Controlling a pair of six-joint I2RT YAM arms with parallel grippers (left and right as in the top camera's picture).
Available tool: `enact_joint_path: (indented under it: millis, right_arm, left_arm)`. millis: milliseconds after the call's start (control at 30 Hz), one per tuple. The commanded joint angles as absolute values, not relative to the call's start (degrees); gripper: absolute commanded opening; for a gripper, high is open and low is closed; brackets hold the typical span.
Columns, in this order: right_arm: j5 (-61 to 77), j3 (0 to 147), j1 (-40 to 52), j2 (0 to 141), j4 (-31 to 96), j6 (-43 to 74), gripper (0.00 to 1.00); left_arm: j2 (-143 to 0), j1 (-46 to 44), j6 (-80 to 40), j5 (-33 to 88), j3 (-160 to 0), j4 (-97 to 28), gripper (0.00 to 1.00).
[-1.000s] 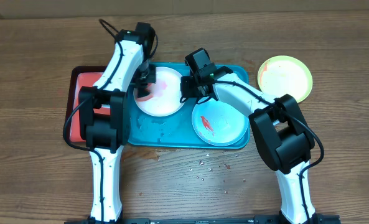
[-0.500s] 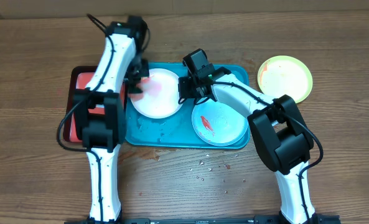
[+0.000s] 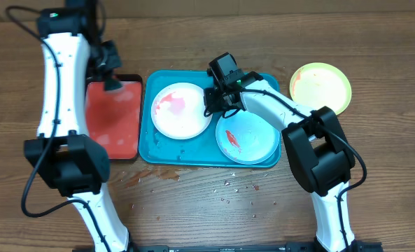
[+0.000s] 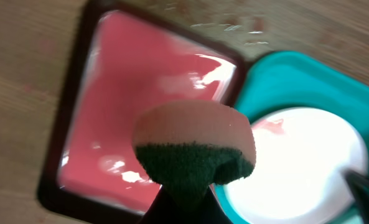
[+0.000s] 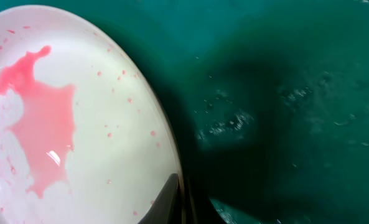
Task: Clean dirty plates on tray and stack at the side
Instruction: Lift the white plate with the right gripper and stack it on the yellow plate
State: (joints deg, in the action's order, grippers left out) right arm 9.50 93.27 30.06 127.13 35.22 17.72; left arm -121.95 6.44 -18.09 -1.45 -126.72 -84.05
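Observation:
The teal tray (image 3: 145, 150) holds a white plate (image 3: 181, 112) with pink smears and a mint-rimmed plate (image 3: 252, 143) with a red sauce streak. A yellow-green plate (image 3: 320, 87) lies on the table to the right of the tray. My right gripper (image 3: 213, 100) is shut on the white plate's right rim; in the right wrist view its fingers (image 5: 172, 196) pinch the plate (image 5: 66, 124) edge over the tray (image 5: 284, 93). My left gripper (image 3: 111, 85) is shut on a dark sponge (image 4: 193, 146), held above the red tray (image 4: 140, 106), left of the white plate (image 4: 302, 162).
The red tray (image 3: 113, 119) with a dark rim sits just left of the teal tray and looks wet. Crumbs and red specks (image 3: 235, 187) lie on the wooden table in front of the teal tray.
My left gripper has lifted the sponge off the white plate and swung left, over the red tray. The right gripper has stayed clamped on the plate's rim.

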Motion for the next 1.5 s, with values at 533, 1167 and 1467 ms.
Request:
enact_joint_path:
  millis: [533, 1167, 1467]
  right_arm:
    - [-71.1, 103.4, 53.1, 115.2, 31.7, -24.8, 0.04]
    - [-80.8, 102.9, 56.4, 115.2, 10.1, -42.5, 0.04]
    - [-53.5, 102.0, 52.3, 115.0, 41.4, -13.5, 0.04]
  left_arm:
    - [-122.5, 14.9, -19.6, -0.4, -115.9, -76.0, 0.04]
    - [-122.5, 14.9, -19.5, -0.4, -115.9, -76.1, 0.04]
    - [-122.5, 14.9, -19.5, -0.4, -115.9, -76.1, 0.04]
